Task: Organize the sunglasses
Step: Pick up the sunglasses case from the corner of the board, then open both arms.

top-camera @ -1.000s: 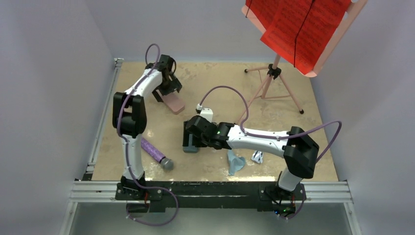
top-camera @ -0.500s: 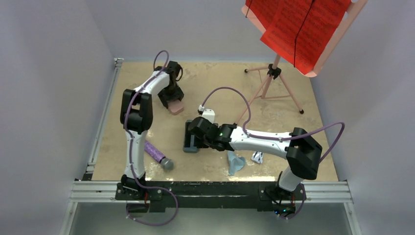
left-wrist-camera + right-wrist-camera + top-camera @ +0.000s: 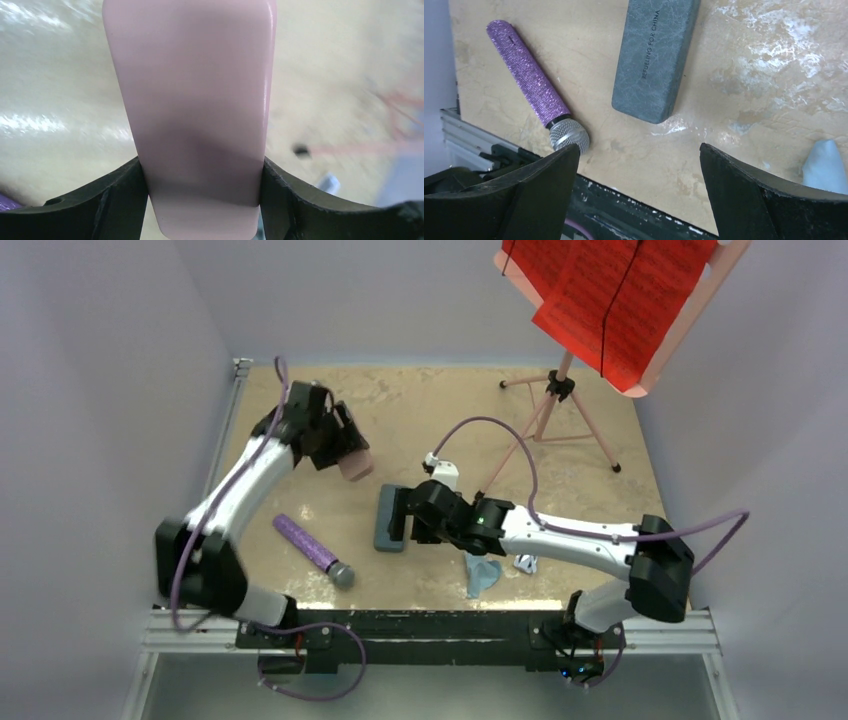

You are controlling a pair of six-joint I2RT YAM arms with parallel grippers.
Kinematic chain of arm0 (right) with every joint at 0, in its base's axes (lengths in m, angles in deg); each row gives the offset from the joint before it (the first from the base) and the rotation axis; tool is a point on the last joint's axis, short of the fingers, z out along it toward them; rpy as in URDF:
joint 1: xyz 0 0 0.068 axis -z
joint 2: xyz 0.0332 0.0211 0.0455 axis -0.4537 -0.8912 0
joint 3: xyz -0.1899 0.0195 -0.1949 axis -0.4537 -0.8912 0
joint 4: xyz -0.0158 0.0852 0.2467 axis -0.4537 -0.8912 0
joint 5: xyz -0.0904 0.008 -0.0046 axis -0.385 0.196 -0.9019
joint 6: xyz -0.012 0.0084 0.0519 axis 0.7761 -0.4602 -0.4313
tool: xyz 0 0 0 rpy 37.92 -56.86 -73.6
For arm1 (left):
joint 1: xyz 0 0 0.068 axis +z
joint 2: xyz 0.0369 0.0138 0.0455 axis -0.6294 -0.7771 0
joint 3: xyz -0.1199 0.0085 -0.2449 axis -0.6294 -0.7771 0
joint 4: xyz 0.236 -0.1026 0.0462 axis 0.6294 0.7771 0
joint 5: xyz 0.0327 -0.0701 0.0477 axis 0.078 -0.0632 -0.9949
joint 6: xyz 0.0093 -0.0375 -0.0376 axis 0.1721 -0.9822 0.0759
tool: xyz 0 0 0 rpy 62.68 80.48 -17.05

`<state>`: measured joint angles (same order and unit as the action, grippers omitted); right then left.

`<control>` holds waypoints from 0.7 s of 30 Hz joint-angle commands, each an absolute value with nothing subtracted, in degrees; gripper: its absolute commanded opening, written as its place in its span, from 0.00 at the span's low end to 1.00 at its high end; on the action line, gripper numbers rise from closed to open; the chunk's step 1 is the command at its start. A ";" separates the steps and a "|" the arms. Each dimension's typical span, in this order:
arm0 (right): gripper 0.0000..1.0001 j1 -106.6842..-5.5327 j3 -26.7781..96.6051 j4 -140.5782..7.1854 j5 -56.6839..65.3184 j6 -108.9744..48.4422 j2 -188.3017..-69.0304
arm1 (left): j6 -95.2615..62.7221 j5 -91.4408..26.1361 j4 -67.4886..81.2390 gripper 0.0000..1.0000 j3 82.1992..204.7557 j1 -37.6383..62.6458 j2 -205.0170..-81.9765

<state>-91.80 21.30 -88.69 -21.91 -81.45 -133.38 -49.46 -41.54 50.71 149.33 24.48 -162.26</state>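
My left gripper [image 3: 342, 452] is shut on the pink case [image 3: 354, 465] at the back left. In the left wrist view the pink case [image 3: 195, 100] fills the space between both fingers of the left gripper [image 3: 202, 175]. My right gripper [image 3: 402, 522] is open and empty, over the right edge of the grey-blue case [image 3: 385, 530]. The right wrist view shows that case [image 3: 656, 60] lying closed beyond the right gripper [image 3: 639, 150]. The small white-framed sunglasses [image 3: 525, 562] lie near the front, partly hidden by my right arm. The brown pair is not in view.
A purple microphone [image 3: 312, 551] lies at the front left and also shows in the right wrist view [image 3: 531, 97]. A light blue cloth [image 3: 482, 575] lies near the front edge. A pink music stand tripod [image 3: 560, 420] with red sheets stands at the back right.
My left arm has swung its elbow out to the left and low, with the gripper lifting the pink case. My right gripper has drawn back slightly to the right from the grey-blue case.
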 commanded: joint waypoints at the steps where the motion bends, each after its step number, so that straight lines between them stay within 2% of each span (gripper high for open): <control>1: 0.94 -91.57 16.74 -85.96 -23.74 -80.46 -125.84 | -46.43 -17.87 28.46 0.00 128.27 22.93 -134.58; 5: 0.94 -91.58 9.26 -80.89 -21.64 -79.56 -116.52 | -52.44 0.07 7.32 0.00 107.95 19.09 -116.48; 10: 0.94 -91.58 -3.95 -64.45 -11.28 -75.25 -100.11 | -65.89 10.78 -25.95 0.00 88.93 16.21 -104.59; 15: 0.95 -91.59 -11.91 -47.73 -0.83 -69.44 -89.76 | -74.99 17.90 -46.55 0.00 85.81 13.55 -109.56; 17: 0.95 -91.59 -11.39 -47.53 0.42 -67.34 -88.67 | -80.04 19.78 -58.81 0.00 84.97 12.17 -115.03; 21: 0.95 -91.52 -8.27 -51.67 -6.16 -67.63 -88.45 | -88.88 21.48 -77.41 0.00 84.97 10.85 -123.03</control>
<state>-91.71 -11.44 -55.07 -4.17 -70.45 -88.91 -77.53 16.65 -47.16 84.48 11.85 -118.09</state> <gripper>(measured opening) 0.946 0.739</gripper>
